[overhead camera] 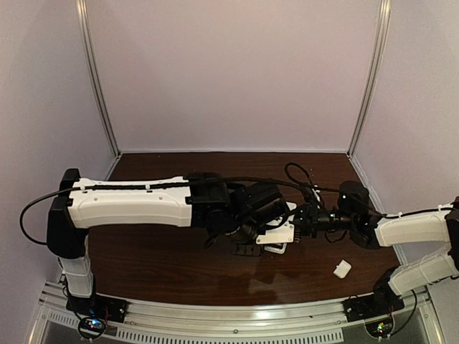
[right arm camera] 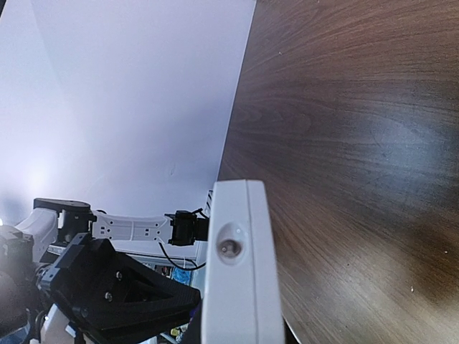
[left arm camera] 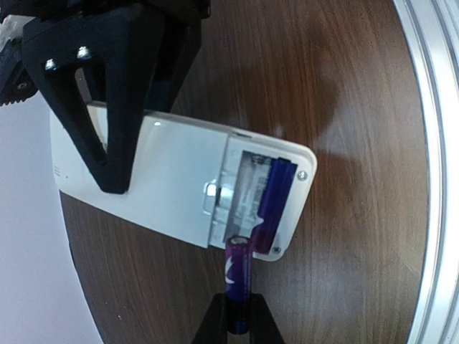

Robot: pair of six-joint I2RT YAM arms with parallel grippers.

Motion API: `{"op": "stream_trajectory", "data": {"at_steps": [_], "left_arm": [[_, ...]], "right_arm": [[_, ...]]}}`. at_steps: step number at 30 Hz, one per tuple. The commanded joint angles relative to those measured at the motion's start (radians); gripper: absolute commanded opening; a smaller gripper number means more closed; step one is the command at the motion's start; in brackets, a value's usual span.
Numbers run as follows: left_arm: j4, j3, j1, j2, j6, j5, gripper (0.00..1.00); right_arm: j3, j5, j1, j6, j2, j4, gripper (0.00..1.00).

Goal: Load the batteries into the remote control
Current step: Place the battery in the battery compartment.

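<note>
Endwise, cylindrical purple battery (left arm camera: pixel 239 279) meets remote control (left arm camera: pixel 168 183); smooth white plastic.

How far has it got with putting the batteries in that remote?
The first battery already sits in the remote control's open compartment. The left gripper holds the second battery at its edge while the right gripper grips the remote. Left: seating it; the cover lies aside.
</note>
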Motion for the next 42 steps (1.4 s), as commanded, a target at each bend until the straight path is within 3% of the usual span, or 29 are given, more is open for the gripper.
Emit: {"op": "stream_trajectory", "data": {"at_steps": [1, 29, 42], "left_arm": [[-0.001, 0.034, -0.009, 0.033, 0.009, -0.017, 0.00], [-0.001, 0.032, -0.031, 0.074, 0.032, -0.039, 0.05], [-0.003, 0.029, -0.030, 0.055, 0.024, -0.050, 0.31]], "right_arm": [[0.000, 0.036, 0.024, 0.028, 0.018, 0.085, 0.00], [0.011, 0.056, 0.073, 0.066, 0.082, 0.167, 0.00], [0.006, 0.053, 0.079, 0.066, 0.086, 0.181, 0.00]]}}
